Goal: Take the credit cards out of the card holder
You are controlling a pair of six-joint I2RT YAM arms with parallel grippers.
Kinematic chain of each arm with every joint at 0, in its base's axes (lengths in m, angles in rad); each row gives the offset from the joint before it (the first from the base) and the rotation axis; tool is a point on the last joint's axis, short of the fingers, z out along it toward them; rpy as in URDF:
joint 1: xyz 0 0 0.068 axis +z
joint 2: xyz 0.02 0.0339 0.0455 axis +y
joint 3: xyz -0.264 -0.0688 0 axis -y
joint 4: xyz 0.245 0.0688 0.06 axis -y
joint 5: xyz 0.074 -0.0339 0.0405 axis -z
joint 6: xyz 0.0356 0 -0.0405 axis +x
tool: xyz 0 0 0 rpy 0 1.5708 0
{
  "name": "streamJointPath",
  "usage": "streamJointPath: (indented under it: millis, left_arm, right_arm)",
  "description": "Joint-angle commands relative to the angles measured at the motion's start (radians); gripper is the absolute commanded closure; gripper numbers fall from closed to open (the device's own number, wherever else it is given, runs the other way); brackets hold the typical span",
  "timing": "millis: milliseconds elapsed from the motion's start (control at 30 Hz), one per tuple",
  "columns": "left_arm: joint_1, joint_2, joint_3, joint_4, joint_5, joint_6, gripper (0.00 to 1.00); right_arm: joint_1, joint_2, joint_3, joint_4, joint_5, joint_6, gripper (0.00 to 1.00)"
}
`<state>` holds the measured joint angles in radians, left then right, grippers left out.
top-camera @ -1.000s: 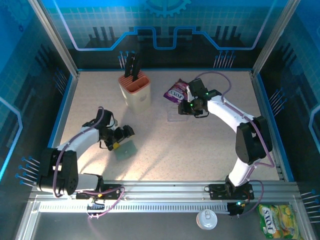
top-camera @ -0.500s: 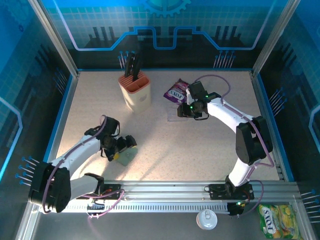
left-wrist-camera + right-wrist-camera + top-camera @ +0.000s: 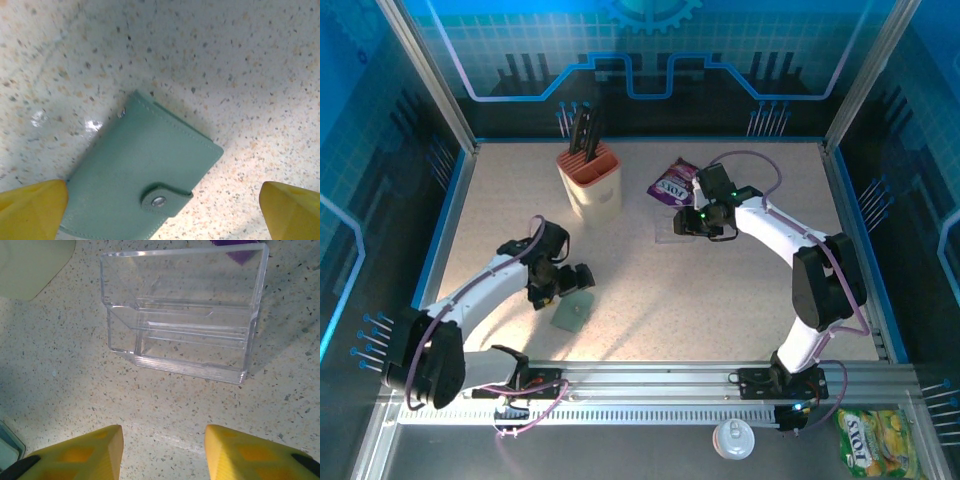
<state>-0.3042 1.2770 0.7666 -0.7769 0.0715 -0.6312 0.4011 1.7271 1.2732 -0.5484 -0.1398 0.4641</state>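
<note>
The card holder [image 3: 145,185] is a flat grey-green wallet lying closed on the speckled table, its snap tab fastened. In the top view the card holder [image 3: 572,313] lies at the front left. My left gripper [image 3: 563,282] hovers just behind and above it, jaws wide open with nothing between them; in the wrist view the left gripper [image 3: 162,212] has its yellow fingertips [image 3: 35,207] on either side of the holder, apart from it. The right gripper [image 3: 688,222] is open over bare table, and in its own view the right gripper [image 3: 162,450] holds nothing. The credit cards are hidden.
An empty clear plastic stand [image 3: 182,315] sits just ahead of the right gripper, seen from above as a clear stand [image 3: 667,233]. A beige and orange knife block [image 3: 592,180] and a purple snack packet [image 3: 672,183] stand at the back. Blue walls border the table.
The left arm has swung, its elbow moving away from the middle, and the card holder now lies slightly nearer the front edge. The right gripper has barely shifted.
</note>
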Motion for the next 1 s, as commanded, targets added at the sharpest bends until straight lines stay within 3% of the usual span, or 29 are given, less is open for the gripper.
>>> streamJointPath:
  millis: [0,333,633,967]
  left_arm:
    - [-0.007,0.067,0.032,-0.045,-0.061,0.077,0.01]
    - [-0.016,0.147,-0.003,0.006,0.026,0.079,0.01]
    - [-0.148,0.143,-0.018,-0.011,0.059,-0.006,0.01]
    - [-0.196,0.191,0.026,-0.035,-0.054,-0.058,0.02]
  right_arm:
    - [0.018,-0.020,-0.012,-0.010,-0.020,0.009,0.52]
    - [0.018,-0.041,-0.024,-0.021,-0.015,0.009,0.51]
    - [0.019,-0.036,-0.010,-0.044,-0.026,-0.003,0.50]
    - [0.019,-0.033,0.001,-0.061,-0.024,-0.016,0.49]
